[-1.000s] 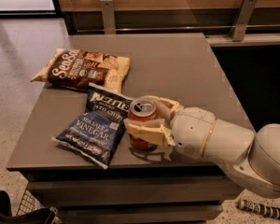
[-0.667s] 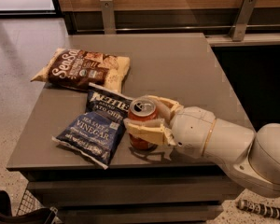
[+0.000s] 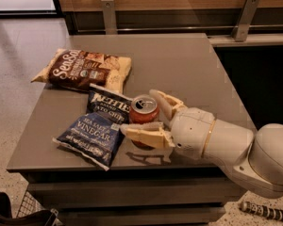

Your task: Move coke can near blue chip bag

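Standing upright near the front of the grey table, the coke can sits just beside the blue Kettle chip bag, between the open cream fingers of the gripper reaching in from the right, the brown Sensible bag lying farther back.

Cream gripper around red coke can; dark blue chip bag
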